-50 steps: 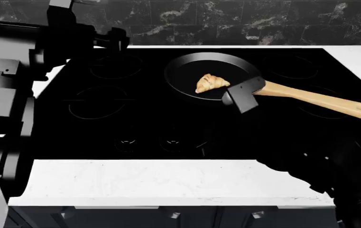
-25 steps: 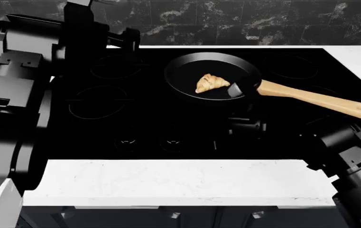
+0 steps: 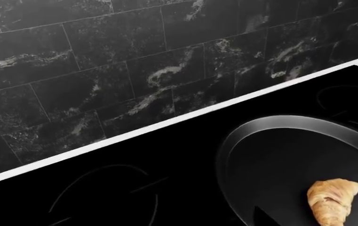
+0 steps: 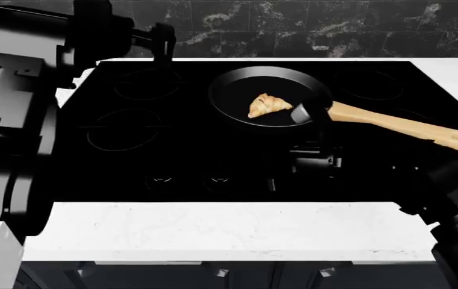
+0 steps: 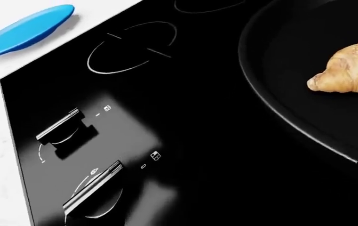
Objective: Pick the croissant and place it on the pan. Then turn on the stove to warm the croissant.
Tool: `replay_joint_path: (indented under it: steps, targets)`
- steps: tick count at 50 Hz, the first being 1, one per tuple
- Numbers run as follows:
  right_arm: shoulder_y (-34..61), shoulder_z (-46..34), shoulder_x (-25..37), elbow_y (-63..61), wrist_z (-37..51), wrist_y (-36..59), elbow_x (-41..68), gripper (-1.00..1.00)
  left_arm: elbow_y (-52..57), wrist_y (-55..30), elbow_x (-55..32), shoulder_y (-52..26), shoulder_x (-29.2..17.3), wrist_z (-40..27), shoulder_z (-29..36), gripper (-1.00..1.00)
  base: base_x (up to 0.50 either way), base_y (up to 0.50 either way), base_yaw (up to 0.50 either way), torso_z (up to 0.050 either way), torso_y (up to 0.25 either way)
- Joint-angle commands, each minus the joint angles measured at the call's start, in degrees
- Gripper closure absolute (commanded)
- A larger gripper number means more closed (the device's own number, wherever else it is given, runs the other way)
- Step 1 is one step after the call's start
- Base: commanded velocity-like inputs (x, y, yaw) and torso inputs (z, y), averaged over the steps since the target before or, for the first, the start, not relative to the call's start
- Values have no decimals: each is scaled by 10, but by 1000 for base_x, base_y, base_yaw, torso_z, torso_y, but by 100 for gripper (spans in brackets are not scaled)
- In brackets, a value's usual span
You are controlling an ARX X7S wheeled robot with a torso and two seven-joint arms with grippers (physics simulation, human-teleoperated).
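Note:
The golden croissant [image 4: 267,104] lies inside the round black pan [image 4: 237,90], which sits on the glossy black stove [image 4: 132,156] with its wooden handle [image 4: 405,126] pointing right. The croissant also shows in the left wrist view [image 3: 332,200] and the right wrist view [image 5: 348,70]. My right gripper [image 4: 303,120] hovers near the stove knobs in front of the pan, black against the black stove, and holds nothing. I cannot make out how its jaws stand. My left gripper [image 4: 160,42] is raised over the stove's back left corner, and its jaws are unclear too.
Two silver knobs [image 5: 59,132] [image 5: 97,188] sit in a row near the stove's front edge, also visible in the head view [image 4: 162,179]. A blue plate [image 5: 28,35] lies on the white counter [image 4: 212,232]. A dark marble tile wall [image 3: 103,61] rises behind.
My right gripper has shifted slightly near the front of the stove. The croissant stays in the pan. My left arm has shifted slightly.

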Motion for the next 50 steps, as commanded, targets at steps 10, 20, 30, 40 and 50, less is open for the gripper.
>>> replay_joint_path:
  steps: [10,20,30,40,50]
  targets:
    - [-166,67,124,-237,338,89,131,-100,133,-63,-11,38,-22,35,-3,-100,0,0,0,-2,0]
    - [-213,137,162,-291,472,73,226,-100,88,-36,-12,28,-13,44,3,-100,0,0,0,-1,0]
    - [-263,231,195,-371,585,-11,292,-100,214,-118,-11,67,-33,50,12,-100,0,0,0,-1,0]
    - [-293,285,225,-475,633,-54,331,-100,507,-339,-15,143,-97,96,47,-100,0,0,0,0,0]
    - [-332,349,275,-646,717,-103,413,-100,796,-552,-402,162,-324,-212,61,-100,0,0,0,0,0]
